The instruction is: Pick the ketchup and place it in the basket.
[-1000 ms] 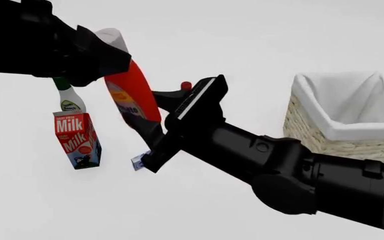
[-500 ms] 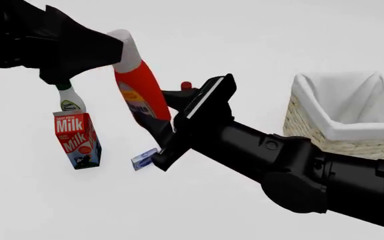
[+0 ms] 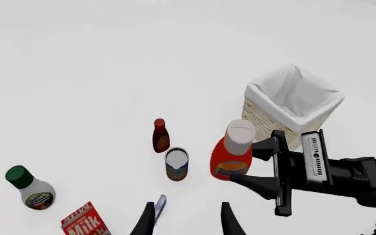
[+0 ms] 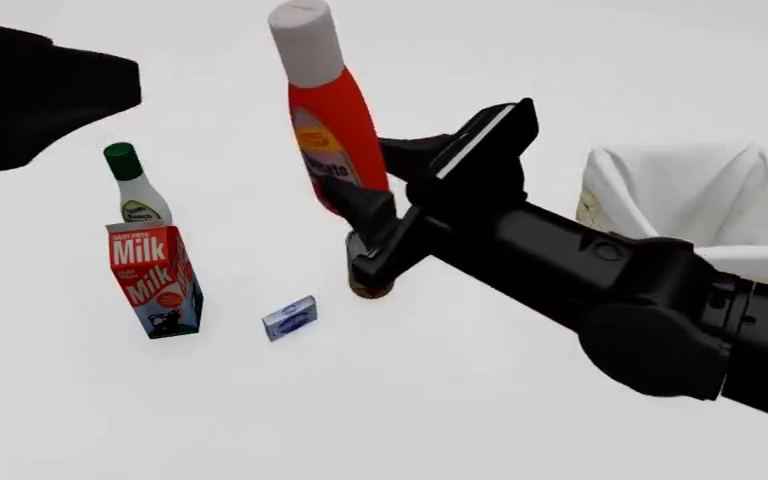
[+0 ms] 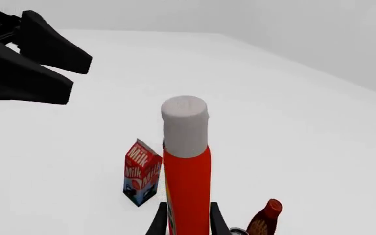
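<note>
The ketchup (image 4: 340, 130), a bright red bottle with a pale cap, hangs nearly upright well above the table. My right gripper (image 4: 364, 185) is shut on its lower body. The ketchup also shows in the right wrist view (image 5: 186, 181) between the fingers, and in the left wrist view (image 3: 230, 157). The wicker basket (image 4: 651, 240) with its white lining stands at the right, apart from the bottle; it also shows in the left wrist view (image 3: 261, 115). My left gripper (image 4: 91, 85) is open and empty at the upper left, away from the bottle; its fingers frame the left wrist view (image 3: 186, 220).
A milk carton (image 4: 155, 278) and a white bottle with a green cap (image 4: 133, 190) stand at the left. A small blue box (image 4: 289, 318) lies near the middle. A slim dark red bottle (image 3: 160, 138) and a can (image 3: 176, 164) stand under the right arm.
The right gripper has raised the ketchup and carried it to the right, and the bottle now stands more upright. The left gripper has drawn back to the left, away from the bottle.
</note>
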Robot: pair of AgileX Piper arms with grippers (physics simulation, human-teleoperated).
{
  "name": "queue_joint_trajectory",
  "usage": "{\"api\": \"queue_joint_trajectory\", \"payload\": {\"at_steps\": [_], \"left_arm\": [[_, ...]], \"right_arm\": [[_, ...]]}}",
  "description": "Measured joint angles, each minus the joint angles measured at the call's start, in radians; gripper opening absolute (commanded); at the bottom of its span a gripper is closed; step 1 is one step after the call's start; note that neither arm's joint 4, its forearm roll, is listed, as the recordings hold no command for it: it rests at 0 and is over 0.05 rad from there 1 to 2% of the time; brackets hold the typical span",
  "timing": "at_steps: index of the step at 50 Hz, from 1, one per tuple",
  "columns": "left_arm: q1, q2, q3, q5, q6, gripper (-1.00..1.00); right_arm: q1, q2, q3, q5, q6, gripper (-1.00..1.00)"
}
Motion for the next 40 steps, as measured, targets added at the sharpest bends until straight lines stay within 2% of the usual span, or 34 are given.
{"api": "queue_joint_trajectory", "payload": {"at_steps": [12, 22, 40], "left_arm": [[0.104, -0.086, 0.169, -0.126, 0.001, 1.00], [0.183, -0.171, 0.293, -0.232, 0.029, 1.00], [0.285, -0.269, 0.448, -0.367, 0.012, 1.00]], "right_arm": [[-0.050, -0.052, 0.002, 0.049, 0.002, -1.00], [-0.093, -0.087, 0.009, 0.078, 0.010, -1.00], [-0.192, -0.146, 0.042, 0.102, 0.043, -1.00]]}}
